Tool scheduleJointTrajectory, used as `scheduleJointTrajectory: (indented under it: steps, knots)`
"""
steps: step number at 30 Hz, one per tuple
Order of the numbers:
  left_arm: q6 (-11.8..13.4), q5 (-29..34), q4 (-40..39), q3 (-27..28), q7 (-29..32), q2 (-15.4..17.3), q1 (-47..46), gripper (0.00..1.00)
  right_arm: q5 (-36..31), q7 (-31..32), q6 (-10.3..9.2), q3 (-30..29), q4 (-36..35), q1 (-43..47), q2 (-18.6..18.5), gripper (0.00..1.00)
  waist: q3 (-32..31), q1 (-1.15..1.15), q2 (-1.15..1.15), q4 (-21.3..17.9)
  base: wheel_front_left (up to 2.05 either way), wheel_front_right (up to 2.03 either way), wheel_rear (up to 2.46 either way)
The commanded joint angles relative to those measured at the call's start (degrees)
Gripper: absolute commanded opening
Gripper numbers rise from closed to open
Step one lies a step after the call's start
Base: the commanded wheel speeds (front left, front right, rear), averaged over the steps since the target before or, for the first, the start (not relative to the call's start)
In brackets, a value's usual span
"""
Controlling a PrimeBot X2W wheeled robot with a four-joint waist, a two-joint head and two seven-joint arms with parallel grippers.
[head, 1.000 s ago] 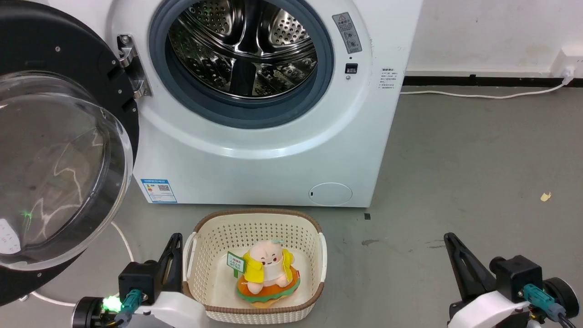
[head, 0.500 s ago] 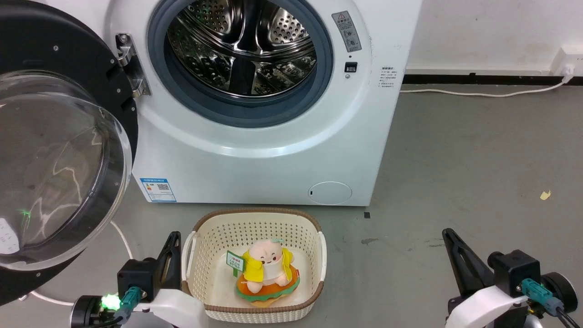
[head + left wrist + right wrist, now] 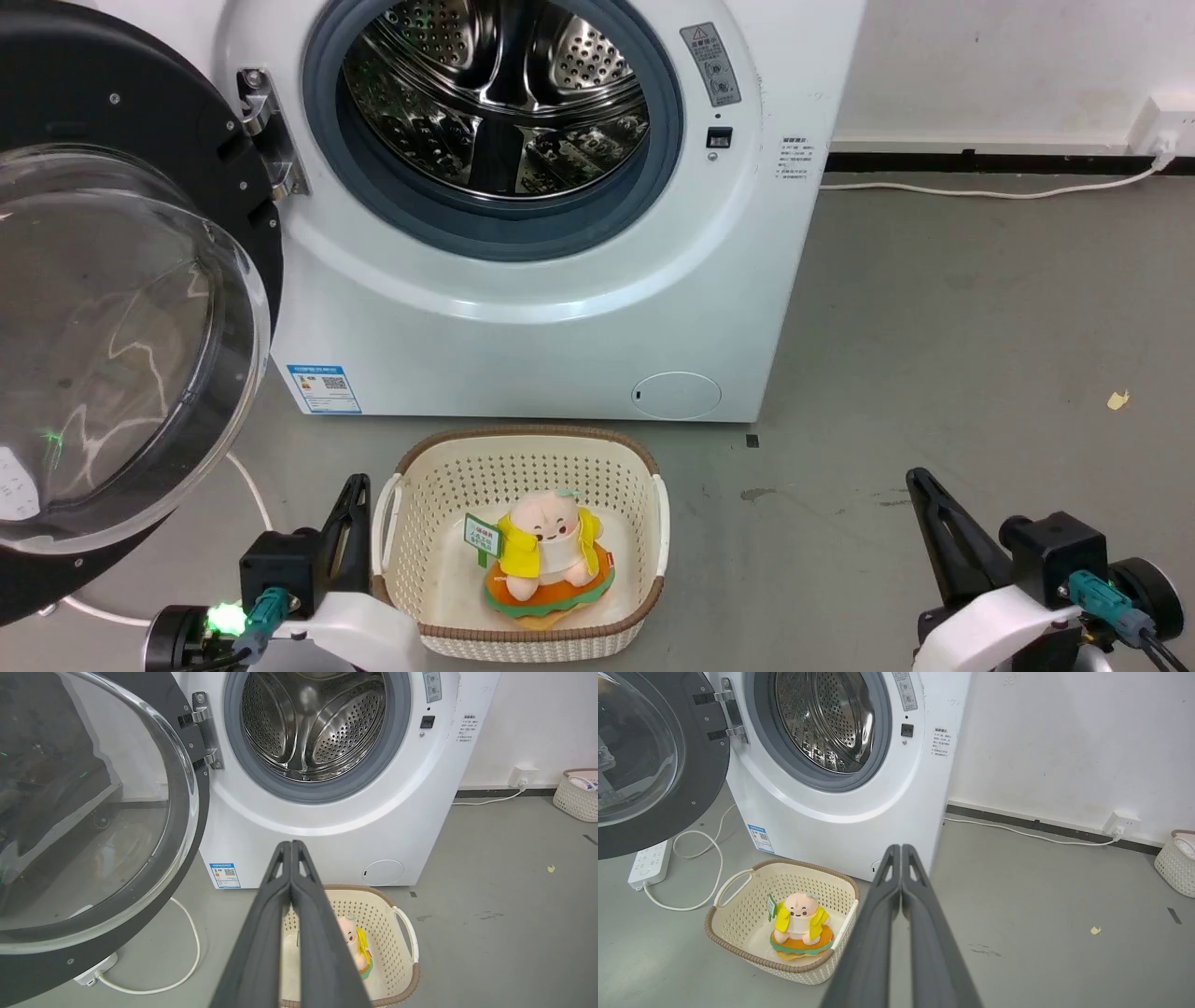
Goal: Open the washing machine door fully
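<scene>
washing machine door (image 3: 121,327): it stands swung out wide to the left side of the washing machine (image 3: 523,345), hanging on the metal hinge (image 3: 266,131). Its inner side faces the head camera, with the bulging clear glass bowl inside the black ring.
opening: it is uncovered, so the grey rubber rim (image 3: 392,210) and the perforated steel drum (image 3: 495,93) are in plain sight.
left gripper (image 3: 291,844): its two dark fingers are pressed together up to the tips and hold nothing. In the head view it is at the lower left, just beside the left wall of the basket (image 3: 439,485) and apart from the door.
right gripper (image 3: 901,848): its fingers are also closed one against the other, with nothing in them. In the head view it is at the lower right above the bare floor, well apart from the washer.
basket: cream and perforated with a brown rim, it stands on the floor just in front of the washer.
plush toy (image 3: 551,555): it sits upright in the basket, in a yellow jacket, on an orange and green ring.
washer front: the blue label sticker (image 3: 324,389) is at the lower left and the round white service flap (image 3: 677,397) at the lower right.
floor: grey. A white cable (image 3: 980,194) runs along the wall at the right, and a power strip (image 3: 649,864) lies below the door.
</scene>
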Motion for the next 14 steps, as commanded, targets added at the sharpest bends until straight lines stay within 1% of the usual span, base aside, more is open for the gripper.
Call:
scheduleJointTrajectory:
  steps: [1, 14]
  knots:
    - [-0.25, 0.50, -0.23, -0.03, 0.02, 0.03, -0.88, 0.00, -0.43, 0.08, -0.04, -0.05, 0.13, -0.69, 0.29, 0.00, 0.00, 0.01, 0.00, 0.00, 0.00, 0.00, 0.00]
    - [-0.25, 0.50, -0.23, -0.03, 0.02, 0.03, -0.88, 0.00, -0.43, 0.08, -0.04, -0.05, 0.13, -0.69, 0.29, 0.00, 0.00, 0.01, 0.00, 0.00, 0.00, 0.00, 0.00]
